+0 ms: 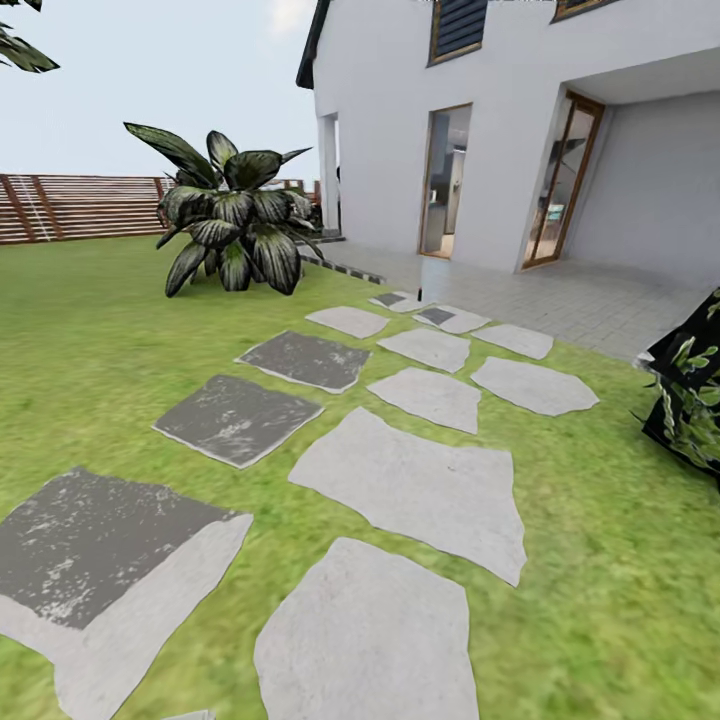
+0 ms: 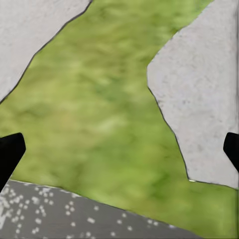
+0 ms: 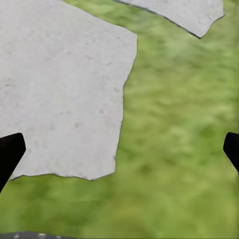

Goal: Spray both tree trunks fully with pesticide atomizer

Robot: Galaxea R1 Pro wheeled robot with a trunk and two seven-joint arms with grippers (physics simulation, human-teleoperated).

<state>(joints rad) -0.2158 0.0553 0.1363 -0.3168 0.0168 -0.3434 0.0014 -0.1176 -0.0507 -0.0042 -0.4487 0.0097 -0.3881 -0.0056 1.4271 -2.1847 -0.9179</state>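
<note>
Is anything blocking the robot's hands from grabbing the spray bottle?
Can't tell yet: the pictures show no spray bottle. Both the left gripper and right gripper hang open over bare grass and stone slabs, with nothing between their fingers.

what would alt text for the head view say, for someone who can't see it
A path of pale and dark grey stepping stones runs across a green lawn toward a white house with glass doors and a paved patio. A large broad-leaved plant stands left of the path, with a brown slatted fence behind it.
</note>
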